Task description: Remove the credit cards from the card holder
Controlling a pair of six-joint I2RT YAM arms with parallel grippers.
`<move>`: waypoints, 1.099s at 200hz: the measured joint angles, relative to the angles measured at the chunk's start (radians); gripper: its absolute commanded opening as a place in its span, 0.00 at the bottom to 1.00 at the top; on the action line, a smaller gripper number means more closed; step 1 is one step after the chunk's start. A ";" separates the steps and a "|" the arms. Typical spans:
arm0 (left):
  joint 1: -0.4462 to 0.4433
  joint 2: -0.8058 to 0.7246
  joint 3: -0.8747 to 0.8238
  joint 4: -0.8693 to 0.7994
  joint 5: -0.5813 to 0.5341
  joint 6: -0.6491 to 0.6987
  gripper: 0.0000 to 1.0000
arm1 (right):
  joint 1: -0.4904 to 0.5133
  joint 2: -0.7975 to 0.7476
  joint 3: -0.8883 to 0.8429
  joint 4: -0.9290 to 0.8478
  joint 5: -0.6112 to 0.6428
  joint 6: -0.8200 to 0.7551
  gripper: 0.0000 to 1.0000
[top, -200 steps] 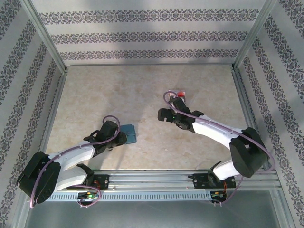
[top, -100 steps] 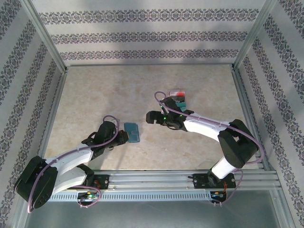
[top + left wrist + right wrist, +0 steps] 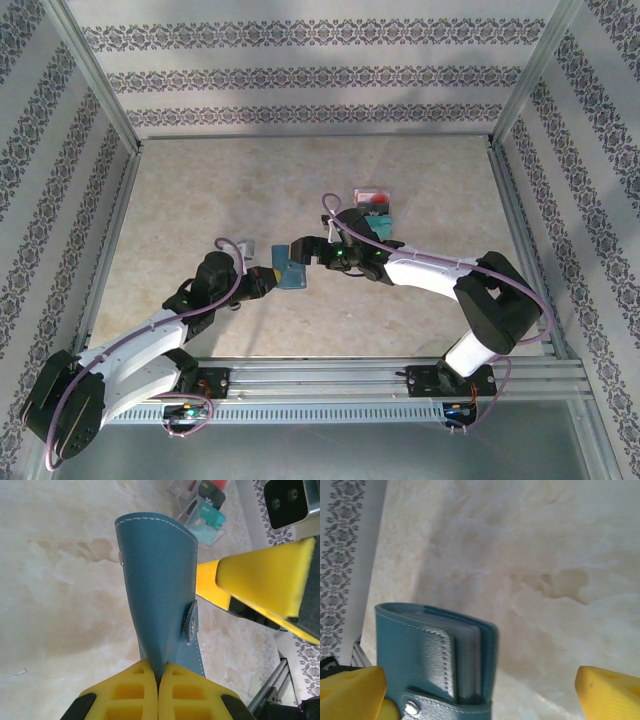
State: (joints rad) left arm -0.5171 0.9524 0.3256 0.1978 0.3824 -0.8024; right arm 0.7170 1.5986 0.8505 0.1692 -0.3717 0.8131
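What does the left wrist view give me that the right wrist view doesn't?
Left wrist: the left gripper shut on the card holder at its lower edge, the snap seen side-on, and a clear box of small items on the table behind. Right wrist: the holder's pocket stack seen end-on, and the right gripper open, with a finger on either side of it. Both: the teal holder over the marble table.

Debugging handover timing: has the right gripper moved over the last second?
Yes. In the top view the right gripper has swung left, away from the clear box of small items, and now stands open at the card holder pinched by the left gripper.
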 measured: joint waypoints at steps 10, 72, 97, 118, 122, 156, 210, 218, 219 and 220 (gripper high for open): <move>0.000 0.005 0.004 0.010 0.010 -0.003 0.00 | 0.001 0.000 0.000 0.011 -0.011 0.001 0.95; 0.000 0.050 0.011 0.089 0.042 -0.030 0.00 | 0.006 0.013 0.005 0.052 -0.039 0.017 0.83; 0.000 0.074 0.019 0.111 0.055 -0.039 0.02 | 0.008 0.013 0.007 0.060 -0.042 0.024 0.76; 0.000 0.093 0.027 0.132 0.060 -0.041 0.03 | 0.008 0.013 0.016 0.062 -0.046 0.026 0.68; 0.000 0.097 0.030 0.135 0.061 -0.041 0.03 | 0.008 0.013 0.018 0.063 -0.046 0.024 0.66; 0.000 0.141 0.048 0.151 0.063 -0.045 0.08 | 0.005 0.013 0.019 0.067 -0.034 0.026 0.52; 0.000 0.175 0.059 0.177 0.066 -0.064 0.23 | -0.012 -0.004 0.014 0.079 -0.031 0.034 0.28; 0.000 0.174 0.059 0.177 0.066 -0.065 0.27 | -0.015 -0.010 0.010 0.091 -0.038 0.039 0.25; 0.000 0.174 0.060 0.177 0.066 -0.064 0.28 | -0.014 -0.011 0.008 0.092 -0.039 0.037 0.25; 0.000 0.174 0.060 0.177 0.066 -0.063 0.29 | -0.014 -0.012 0.008 0.093 -0.040 0.037 0.24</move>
State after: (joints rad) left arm -0.5171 1.1259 0.3851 0.3748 0.4484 -0.8658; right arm 0.7025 1.5867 0.8585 0.2626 -0.4114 0.8501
